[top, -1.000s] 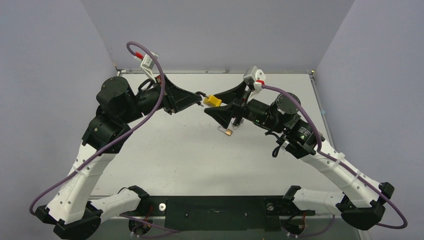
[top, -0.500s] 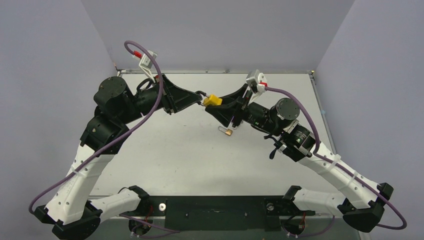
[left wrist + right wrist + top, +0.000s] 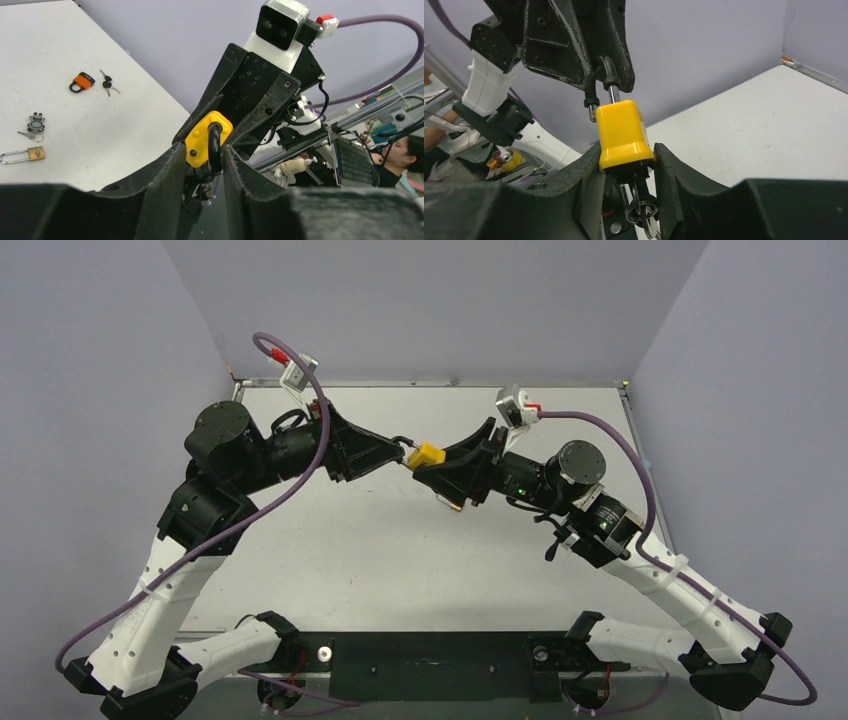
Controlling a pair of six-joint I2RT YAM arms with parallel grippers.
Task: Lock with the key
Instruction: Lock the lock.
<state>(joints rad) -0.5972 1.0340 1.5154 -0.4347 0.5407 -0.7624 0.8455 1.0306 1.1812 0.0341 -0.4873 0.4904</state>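
A yellow padlock [image 3: 427, 455] hangs in the air between both grippers above the table's far middle. My left gripper [image 3: 403, 448] is shut on its black shackle [image 3: 215, 145], with the yellow body [image 3: 205, 137] just past the fingertips. My right gripper [image 3: 626, 160] comes from the other side, its fingers closed round the padlock's lower end [image 3: 621, 132] and the black key head [image 3: 626, 172] stuck in it. A key ring [image 3: 641, 207] with spare keys dangles below. The shackle's free leg [image 3: 591, 107] stands out of the body.
On the table lie an orange padlock [image 3: 82, 81] with keys [image 3: 107, 84], a brass padlock [image 3: 22, 156], and a small black lock with a key [image 3: 35, 122]. The brass padlock [image 3: 456, 506] lies right under my right gripper. Purple walls enclose the table.
The padlock and both grippers have come slightly nearer and lower. My right gripper has closed in on the padlock's lower end, and its wrist has turned.
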